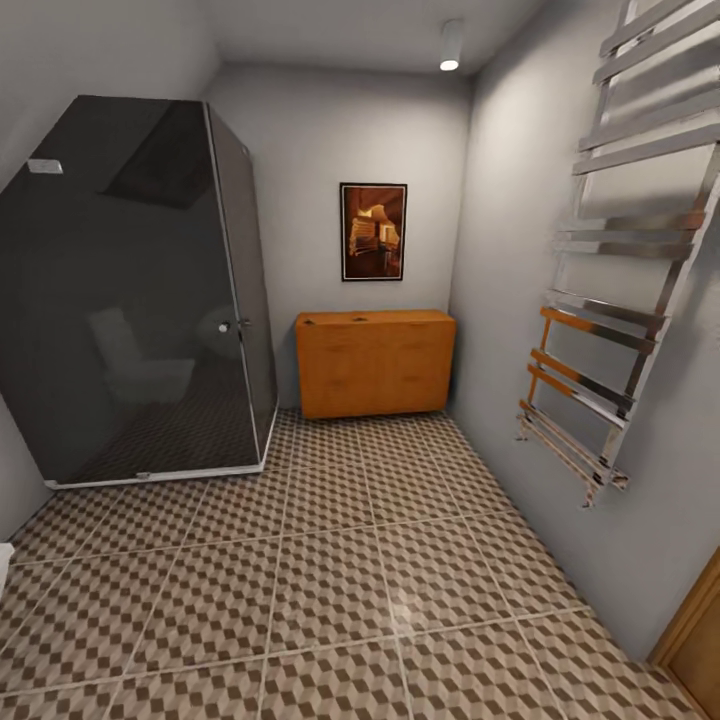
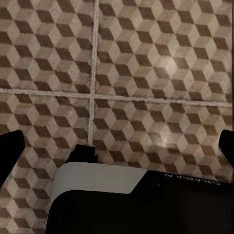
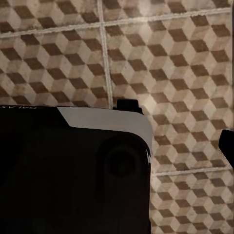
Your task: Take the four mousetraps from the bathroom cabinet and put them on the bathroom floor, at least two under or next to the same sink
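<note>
Now the left gripper [image 2: 117, 146] hangs above the bathroom floor [image 2: 146, 73]; dark finger tips show at both far edges of its wrist view, so the jaws stand wide and hold nothing. For the right gripper only one dark tip is seen above the same tiles, so I cannot tell its state. From the head view, the cube-pattern floor [image 1: 340, 580] spreads ahead. At 12 o'clock an orange wooden cabinet [image 1: 374, 362] stands against the far wall under a framed picture [image 1: 373, 231]. At 10 o'clock is a dark glass shower cabin [image 1: 130, 290], at 2 o'clock a chrome towel rail [image 1: 610, 300].
</note>
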You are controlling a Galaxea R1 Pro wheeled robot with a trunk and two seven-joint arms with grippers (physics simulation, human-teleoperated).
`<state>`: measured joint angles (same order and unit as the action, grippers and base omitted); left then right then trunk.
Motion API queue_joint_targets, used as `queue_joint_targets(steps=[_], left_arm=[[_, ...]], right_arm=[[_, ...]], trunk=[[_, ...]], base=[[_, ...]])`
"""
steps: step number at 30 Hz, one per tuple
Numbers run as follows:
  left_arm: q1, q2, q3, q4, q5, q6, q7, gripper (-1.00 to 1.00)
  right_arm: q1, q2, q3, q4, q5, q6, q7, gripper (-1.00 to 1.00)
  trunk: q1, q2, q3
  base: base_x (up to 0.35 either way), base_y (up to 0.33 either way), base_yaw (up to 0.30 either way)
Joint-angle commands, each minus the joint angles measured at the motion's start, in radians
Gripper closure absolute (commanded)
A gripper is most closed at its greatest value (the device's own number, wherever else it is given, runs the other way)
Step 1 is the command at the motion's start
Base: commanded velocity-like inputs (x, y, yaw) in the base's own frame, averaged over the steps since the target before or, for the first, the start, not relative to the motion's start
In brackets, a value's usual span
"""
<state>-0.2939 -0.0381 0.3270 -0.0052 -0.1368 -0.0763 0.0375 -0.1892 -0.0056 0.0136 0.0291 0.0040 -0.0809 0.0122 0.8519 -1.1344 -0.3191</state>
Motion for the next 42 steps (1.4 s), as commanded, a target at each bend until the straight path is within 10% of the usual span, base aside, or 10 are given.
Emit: queue_joint_targets(steps=[1, 42], left_arm=[[-0.001, 0.000, 0.007, 0.001, -0.010, -0.003, 0.004, -1.00], [-0.001, 0.000, 0.007, 0.001, -0.009, -0.003, 0.005, -1.00]], right_arm=[[-0.001, 0.000, 0.001, 0.003, 0.000, -0.006, 0.001, -1.00], [-0.001, 0.004, 0.000, 0.003, 0.001, -0.003, 0.005, -1.00]], trunk=[[0.001, -0.001, -0.001], [0.001, -0.001, -0.001]], base=[[0.322, 0.000, -0.085], [0.322, 0.000, -0.009]])
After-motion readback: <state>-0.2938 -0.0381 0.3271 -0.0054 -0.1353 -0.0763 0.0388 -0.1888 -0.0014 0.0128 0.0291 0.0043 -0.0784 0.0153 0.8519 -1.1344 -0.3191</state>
